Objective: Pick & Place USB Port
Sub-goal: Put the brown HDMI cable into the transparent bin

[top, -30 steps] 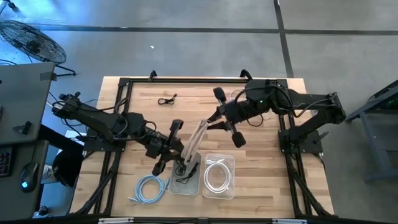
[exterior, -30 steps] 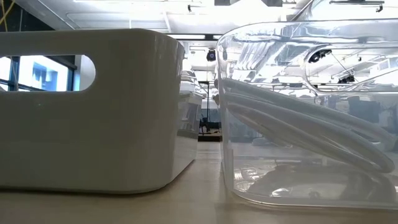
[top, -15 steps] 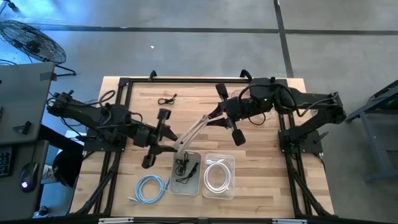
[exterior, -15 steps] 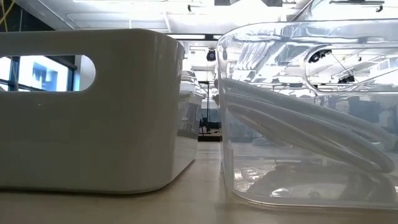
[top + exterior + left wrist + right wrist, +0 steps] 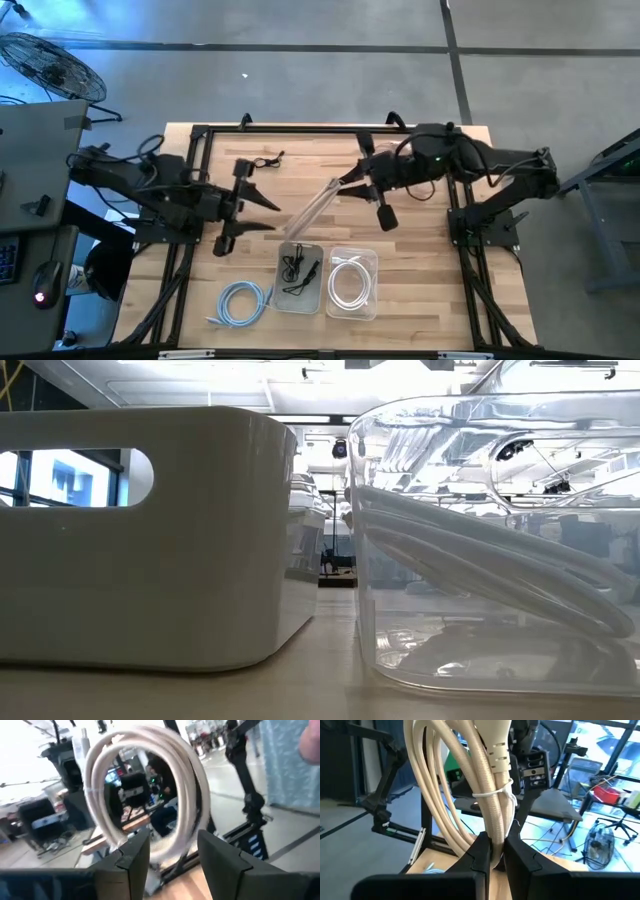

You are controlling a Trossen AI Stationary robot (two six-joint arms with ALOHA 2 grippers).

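Gripping a cream cable coil (image 5: 312, 208), the right gripper (image 5: 352, 185) is clamped; the left gripper (image 5: 268, 213) gapes empty.

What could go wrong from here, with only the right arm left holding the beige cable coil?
1. The right gripper pinches the beige cable coil at one end only; the long free end could swing or slip.
2. The free end hangs near the left gripper, whose fingers are open, so it could snag there.
3. The clear bin already holds a white cable, leaving little room.
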